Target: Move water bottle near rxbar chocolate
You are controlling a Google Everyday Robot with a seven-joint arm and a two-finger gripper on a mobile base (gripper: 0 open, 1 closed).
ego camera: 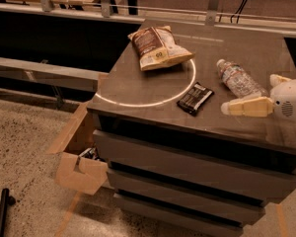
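Gripper (251,94) at the right edge of a drawer cabinet (138,85) – water bottle (239,79) lying at its jaws.

A torn cardboard box (84,174) sits on the floor against the cabinet's left side, with small dark items inside that I cannot make out. On the dark cabinet top, a brown-and-cream chip bag (158,48) rests toward the back. The jaws are spread and grip nothing. One pale finger points left along the bottle's near side, and the other shows only as a stub beyond it. The bottle lies on its side, cap to the far left and base toward the gripper, its base end seemingly at the gap. The rxbar chocolate (195,98) lies flat, left of the bottle – close, not touching.
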